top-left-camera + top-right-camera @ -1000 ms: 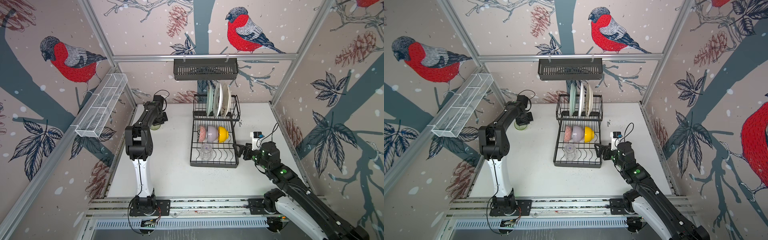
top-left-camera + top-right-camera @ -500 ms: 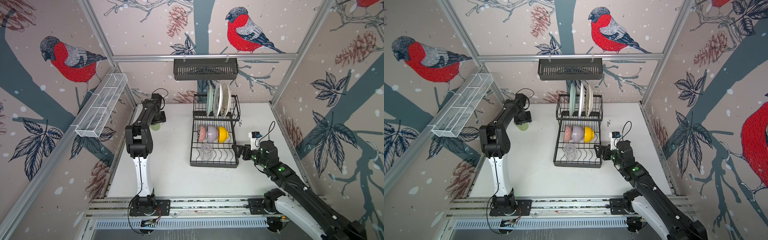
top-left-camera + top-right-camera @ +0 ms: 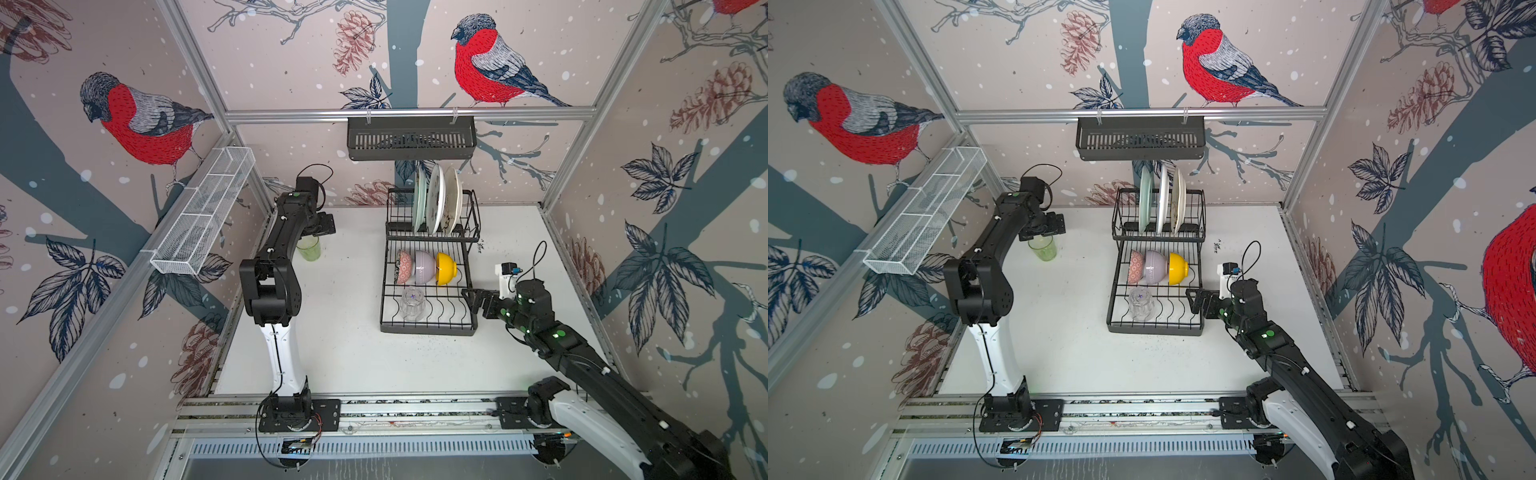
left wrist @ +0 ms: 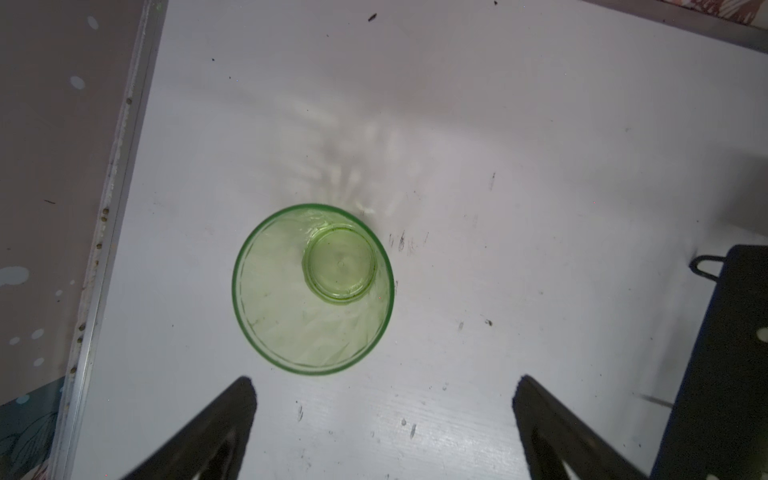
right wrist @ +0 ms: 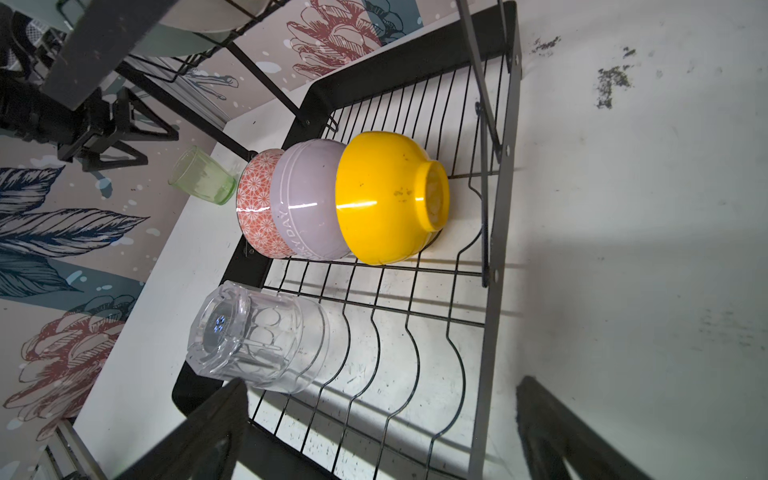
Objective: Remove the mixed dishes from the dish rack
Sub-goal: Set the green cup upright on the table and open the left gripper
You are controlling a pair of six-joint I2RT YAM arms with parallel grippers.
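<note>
The black wire dish rack (image 3: 428, 330) stands mid-table. Its raised tier holds a pale green plate (image 3: 419, 199), a patterned white plate (image 3: 435, 199) and a cream plate (image 3: 454, 203) on edge. On the lower grid lie a pink bowl (image 5: 257, 208), a lilac bowl (image 5: 307, 203), a yellow bowl (image 5: 382, 199) and a clear glass (image 5: 257, 340). A green glass (image 4: 312, 291) stands on the table at the back left. My left gripper (image 4: 384, 386) hangs open above it, fingers clear of the rim. My right gripper (image 5: 382, 388) is open at the rack's front right corner, holding nothing.
A black slotted basket (image 3: 411, 143) hangs on the back rail above the plates. A long white mesh basket (image 3: 203, 216) runs along the left wall. The rack's upright posts (image 5: 486, 124) stand to the right of and behind the bowls.
My left gripper has opened, let go of the green glass on the table and drawn up and back from it. My right arm has barely moved.
</note>
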